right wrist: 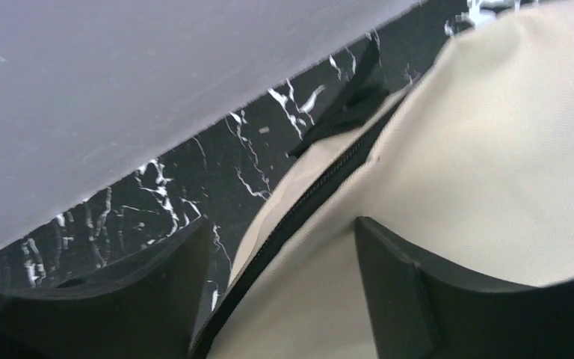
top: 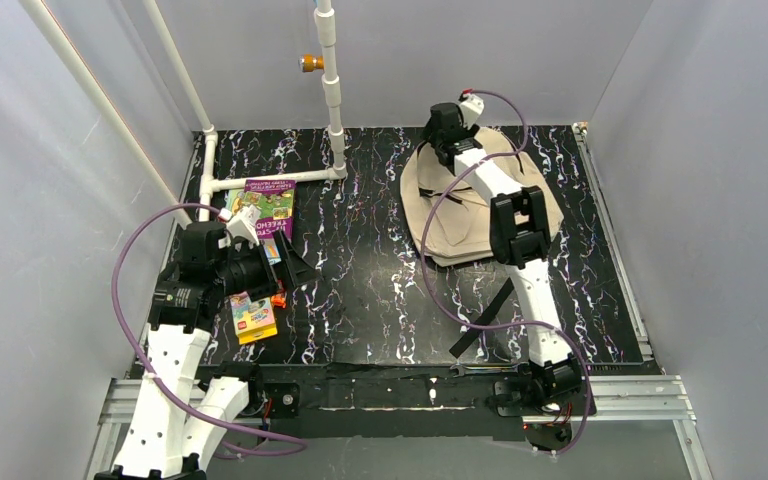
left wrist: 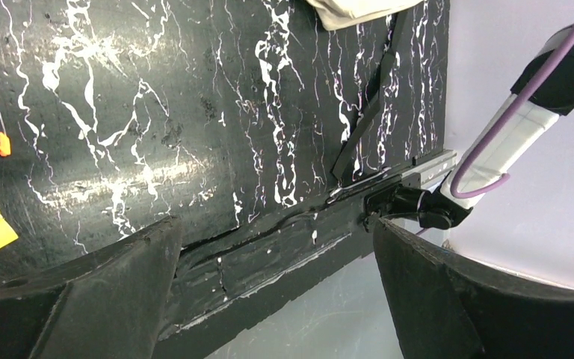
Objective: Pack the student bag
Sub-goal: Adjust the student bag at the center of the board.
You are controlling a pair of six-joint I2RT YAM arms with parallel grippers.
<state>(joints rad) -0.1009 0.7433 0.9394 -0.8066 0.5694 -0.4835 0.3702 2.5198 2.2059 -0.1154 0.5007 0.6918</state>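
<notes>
Black marbled table [top: 360, 260] — student bag [right wrist: 493, 149] lies under the right hand [right wrist: 282, 224], spread wide astride its zip [right wrist: 306, 196].

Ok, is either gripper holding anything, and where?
Nothing. The left gripper stands open over the table; the right gripper is open astride the zip of the student bag, unclamped.

The right end effector [top: 438, 148] sits over the far left edge of the student bag [top: 442, 222], which spreads nearward from it on the black marbled desk [top: 360, 300]. The left end effector [top: 300, 272] points right. A purple book [top: 265, 200] lies just beyond it, and a yellow box [top: 253, 320] lies just nearer.
</notes>
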